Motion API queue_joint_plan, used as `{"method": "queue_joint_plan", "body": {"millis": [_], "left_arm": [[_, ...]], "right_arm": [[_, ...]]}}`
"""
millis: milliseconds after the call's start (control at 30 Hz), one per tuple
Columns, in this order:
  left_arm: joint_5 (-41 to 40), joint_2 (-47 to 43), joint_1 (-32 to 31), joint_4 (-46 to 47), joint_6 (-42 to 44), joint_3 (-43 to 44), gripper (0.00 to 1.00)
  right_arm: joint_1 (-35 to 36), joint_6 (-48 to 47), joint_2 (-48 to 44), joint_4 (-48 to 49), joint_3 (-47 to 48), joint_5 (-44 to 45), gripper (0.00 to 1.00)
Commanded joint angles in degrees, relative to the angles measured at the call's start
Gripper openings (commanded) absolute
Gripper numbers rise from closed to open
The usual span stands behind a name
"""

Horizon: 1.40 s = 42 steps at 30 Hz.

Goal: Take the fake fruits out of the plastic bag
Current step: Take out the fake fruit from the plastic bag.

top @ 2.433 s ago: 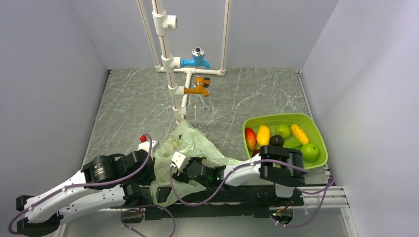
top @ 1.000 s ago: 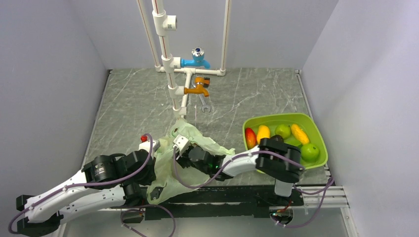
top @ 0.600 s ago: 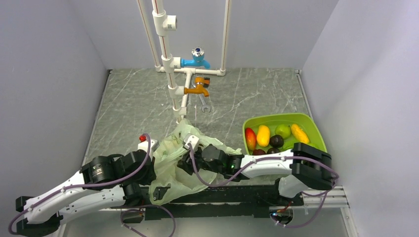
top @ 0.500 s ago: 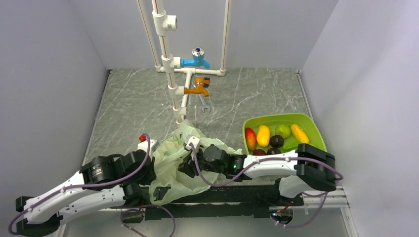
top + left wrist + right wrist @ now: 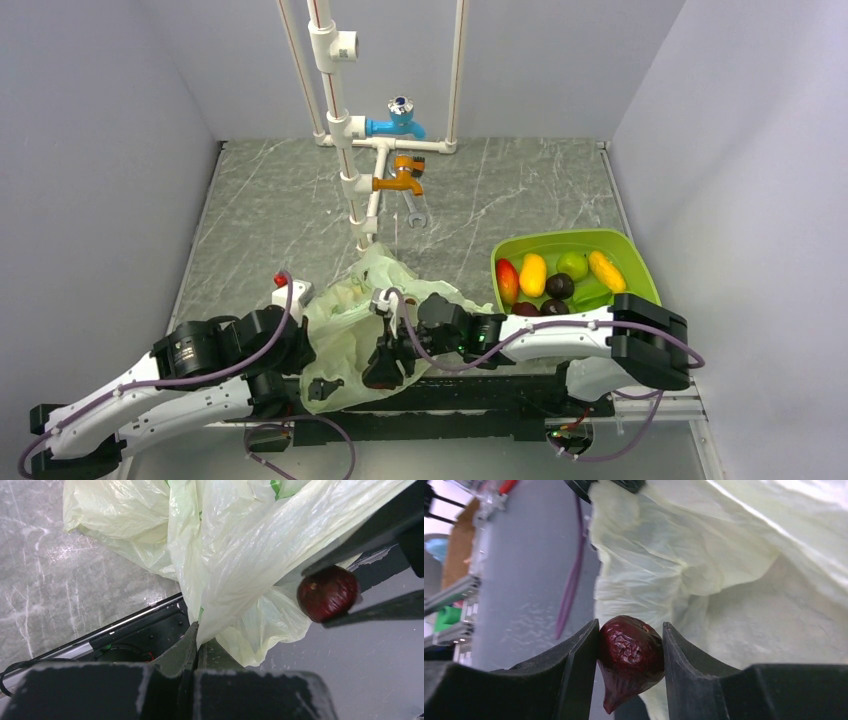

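A white pipe frame [image 5: 333, 90] at upper centre carries a blue valve [image 5: 397, 124] and an orange tap [image 5: 402, 181]; a wrench [image 5: 415, 211] lies beneath on the marbled tabletop [image 5: 280, 200]. A lime-green tray [image 5: 565, 237] sits at right.

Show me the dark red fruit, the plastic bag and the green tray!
dark red fruit [image 5: 630, 652], right wrist view, its wrinkled middle.
plastic bag [image 5: 240, 545], left wrist view, a crinkled fold.
green tray [image 5: 565, 236], top view, its far rim.
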Motion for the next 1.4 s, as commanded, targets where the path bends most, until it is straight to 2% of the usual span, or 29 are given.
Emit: {"method": "queue_joint_plan", "body": {"millis": [0,100,333,467,767,933,1000,1033,1100,1167,1233,1300,1367], "left_arm": [[0.2,0.6,-0.2,2.7,0.0,0.5,0.0],[1.6,1.7,-0.2,3.9,0.7,0.3,0.0],[4.1,3.6,-0.2,7.7,2.2,1.3,0.0],[3.9,4.7,-0.2,7.7,2.9,2.6,0.0],[3.0,6.1,-0.2,8.0,3.6,3.3,0.0],[0.4,5.7,-0.2,5.5,2.7,3.4,0.0],[-0.7,5.3,-0.2,4.8,1.8,3.2,0.0],[-1.0,5.2,-0.2,4.7,1.4,3.0,0.0],[-1.7,4.7,-0.2,4.4,0.8,3.0,0.0],[-2.1,4.2,-0.2,4.0,0.5,3.0,0.0],[-2.2,3.7,-0.2,3.8,0.4,3.0,0.0],[-2.1,3.2,-0.2,3.9,0.3,2.8,0.0],[-2.0,3.1,-0.3,4.0,0.4,2.7,0.0]], "right_arm": [[-1.2,6.4,-5.4,7.6,-0.6,-3.6,0.06],[-4.0,10.3,-5.9,10.6,-2.2,-0.5,0.04],[-10.8,20.3,-2.3,23.4,-5.7,-8.4,0.04],[-13.9,28.0,0.7,34.0,-7.8,-14.5,0.04],[-16.5,39.8,2.9,42.3,-8.0,-21.3,0.03],[-19.4,52.6,5.3,56.9,-8.7,-28.9,0.03],[-21.0,55.4,4.7,59.9,-9.2,-30.9,0.03],[-21.5,55.2,3.6,59.0,-9.3,-31.8,0.02],[-22.3,49.2,-0.6,50.3,-9.0,-32.6,0.02],[-22.7,39.4,-6.9,35.2,-7.6,-31.8,0.02],[-23.0,28.1,-13.6,15.4,-5.0,-28.7,0.02],[-23.7,16.7,-20.1,-3.4,-0.7,-20.0,0.0],[-24.2,10.4,-25.5,-17.1,2.0,-7.4,0.0]]}}
